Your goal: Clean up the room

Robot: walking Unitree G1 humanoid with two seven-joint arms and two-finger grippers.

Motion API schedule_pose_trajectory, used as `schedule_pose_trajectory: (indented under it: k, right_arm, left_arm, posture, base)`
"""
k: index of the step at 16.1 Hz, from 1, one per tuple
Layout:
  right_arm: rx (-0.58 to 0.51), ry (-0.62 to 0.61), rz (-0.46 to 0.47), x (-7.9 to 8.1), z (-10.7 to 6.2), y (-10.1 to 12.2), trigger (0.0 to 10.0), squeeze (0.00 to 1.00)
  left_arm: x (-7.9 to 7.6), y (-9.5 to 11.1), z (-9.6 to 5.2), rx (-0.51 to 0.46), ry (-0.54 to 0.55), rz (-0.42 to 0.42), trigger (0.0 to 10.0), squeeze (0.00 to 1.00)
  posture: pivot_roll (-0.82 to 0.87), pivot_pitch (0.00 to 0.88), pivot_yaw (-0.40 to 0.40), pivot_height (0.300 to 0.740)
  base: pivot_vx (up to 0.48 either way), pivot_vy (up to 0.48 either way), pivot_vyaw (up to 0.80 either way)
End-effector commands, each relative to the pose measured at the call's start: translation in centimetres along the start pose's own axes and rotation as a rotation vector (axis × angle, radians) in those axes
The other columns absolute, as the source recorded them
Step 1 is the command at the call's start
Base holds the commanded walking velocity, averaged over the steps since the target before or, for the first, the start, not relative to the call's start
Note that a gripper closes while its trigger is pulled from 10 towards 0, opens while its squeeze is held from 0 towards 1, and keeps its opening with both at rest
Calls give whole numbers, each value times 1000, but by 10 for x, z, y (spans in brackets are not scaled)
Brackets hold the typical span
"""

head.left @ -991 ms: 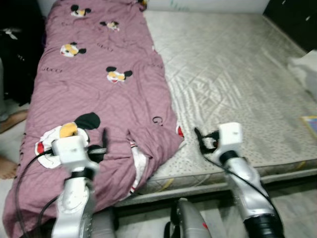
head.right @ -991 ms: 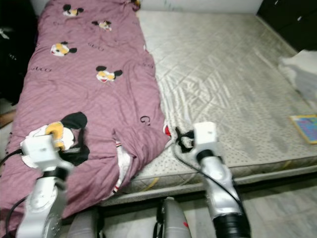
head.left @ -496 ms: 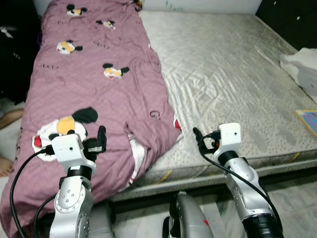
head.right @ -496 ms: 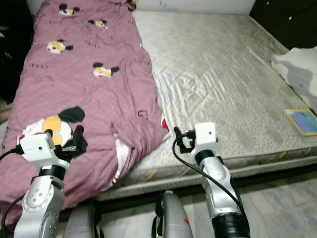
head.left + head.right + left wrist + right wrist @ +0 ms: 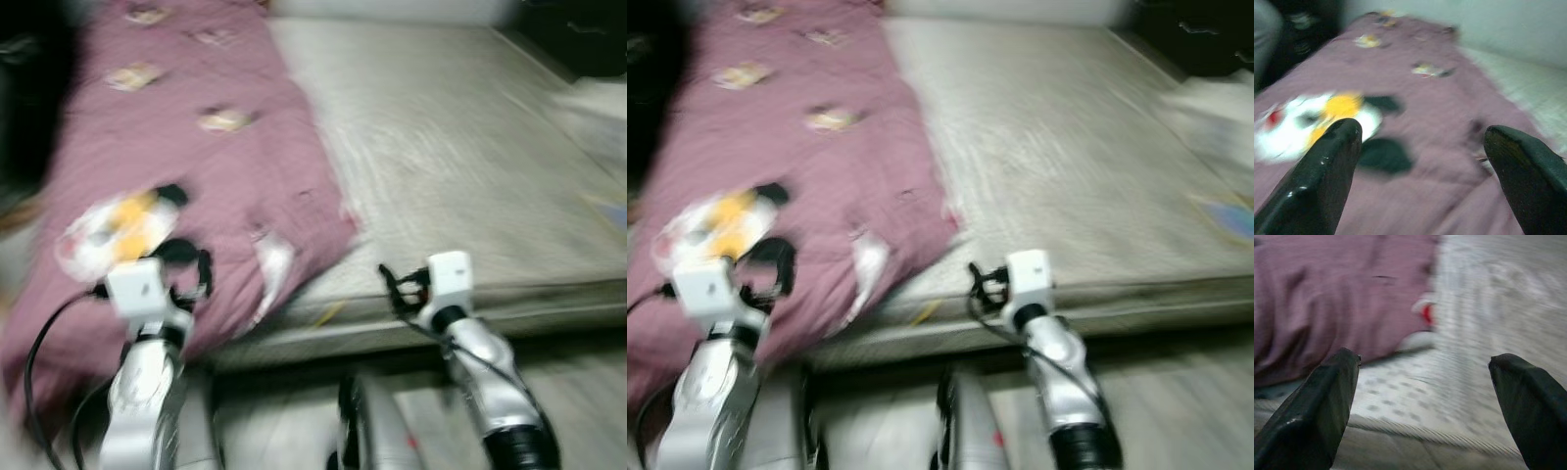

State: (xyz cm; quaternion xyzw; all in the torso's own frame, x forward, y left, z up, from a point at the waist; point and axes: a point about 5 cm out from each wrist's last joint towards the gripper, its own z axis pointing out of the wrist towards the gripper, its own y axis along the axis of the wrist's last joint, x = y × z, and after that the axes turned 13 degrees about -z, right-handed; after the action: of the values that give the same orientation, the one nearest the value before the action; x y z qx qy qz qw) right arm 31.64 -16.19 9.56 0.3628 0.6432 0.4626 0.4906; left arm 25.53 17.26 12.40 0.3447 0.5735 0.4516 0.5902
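A purple quilt (image 5: 186, 147) printed with cartoon mice covers the left half of the bed; the views are blurred. Its front corner (image 5: 269, 269) is folded over and shows a white underside. The bare grey mattress (image 5: 460, 147) takes up the right half. My left gripper (image 5: 191, 272) is open over the quilt's front part, near a big mouse print (image 5: 1327, 112). My right gripper (image 5: 392, 289) is open at the mattress's front edge, just right of the quilt corner (image 5: 1420, 328). Neither holds anything.
A white cloth (image 5: 588, 93) and a colourful flat booklet (image 5: 1229, 217) lie at the bed's right edge. Dark furniture (image 5: 578, 29) stands at the back right, dark clutter (image 5: 24, 88) at the left. Pale floor (image 5: 568, 392) runs along the bed's front.
The whole picture has shifted and blurred, so the camera is moving. Both arms keep much the same pose before the bed's front edge, grippers still open.
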Motion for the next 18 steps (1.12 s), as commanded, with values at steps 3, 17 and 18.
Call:
schedule_pose_trajectory:
  k: [3, 17, 18]
  right_arm:
    - [9, 3, 23, 5, -2, -5, 10000, 0]
    - [76, 307, 84, 59, 41, 23, 10000, 0]
    - [105, 301, 96, 64, 45, 24, 10000, 0]
  left_arm:
    - [6, -8, -4, 40, 25, 11, 10000, 0]
    - [5, 1, -1, 29, 4, 23, 10000, 0]
    - [7, 3, -2, 27, 5, 30, 10000, 0]
  posture:
    - [-12, 144, -90, 534]
    - [52, 145, -66, 534]
    - [62, 150, -56, 534]
  base:
    - [0, 0, 529]
    - [0, 0, 0]
    - [0, 0, 0]
